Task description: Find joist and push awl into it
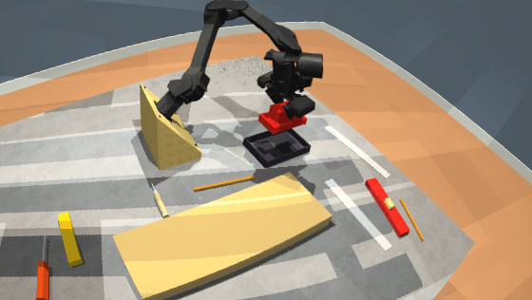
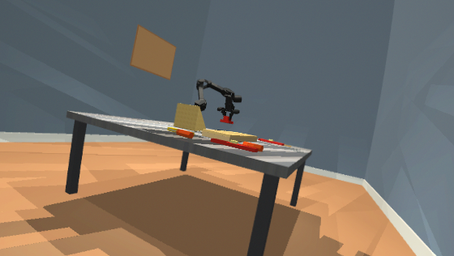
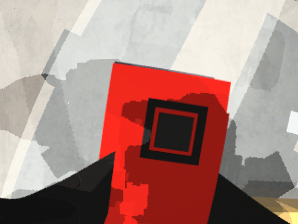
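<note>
My gripper [image 1: 286,105] [image 2: 227,116] [image 3: 158,163] is shut on the red stud finder [image 1: 281,124] [image 2: 226,121] [image 3: 172,87]. It holds it upright and level in the air, above the back part of the dark tray [image 1: 288,156]. The tray has nothing visible in it, only shadow. A black square frame shows on the stud finder's top in the wrist view. The awl [image 1: 161,204], with a pale handle and thin spike, lies between the wedge mount and the panel. The pale wooden floor panel [image 1: 223,233] [image 2: 229,134] lies in front; no hole is visible in its top.
The wooden wedge mount [image 1: 168,142] holds the arm's base. Pencils [image 1: 223,183] [image 1: 411,219], white strips [image 1: 356,151] [image 1: 357,214] and a red level [image 1: 380,196] lie around the panel. A yellow block [image 1: 70,242] and an orange-handled tool [image 1: 43,280] lie at the left in the top view.
</note>
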